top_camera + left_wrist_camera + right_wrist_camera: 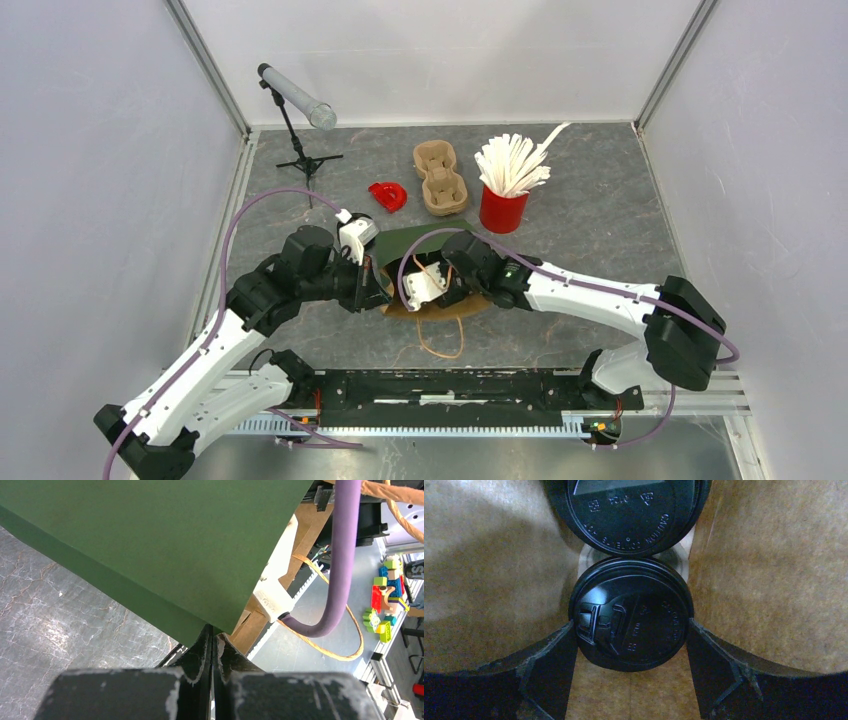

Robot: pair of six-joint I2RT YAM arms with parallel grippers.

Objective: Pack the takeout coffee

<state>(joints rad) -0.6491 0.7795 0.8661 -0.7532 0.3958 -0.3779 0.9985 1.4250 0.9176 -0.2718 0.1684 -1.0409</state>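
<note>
A green paper bag point(418, 243) with a brown inside stands upright at the table's middle, mouth up. My left gripper point(372, 286) is shut on the bag's edge; in the left wrist view point(214, 639) the green panel point(165, 545) is pinched between the closed fingertips. My right gripper point(428, 284) reaches into the bag's mouth. In the right wrist view its fingers point(556, 655) touch both sides of a black-lidded coffee cup point(631, 627), and the gripper point(631, 636) holds it, well open. A second black lid point(631, 510) sits right behind it, in the bag point(769, 580).
A brown cup carrier point(440, 178), a red cup of white stirrers point(503, 208) and a small red object point(388, 196) stand behind the bag. A tube on a black stand point(297, 95) is at the back left. The bag's twine handle point(443, 340) lies toward the near edge.
</note>
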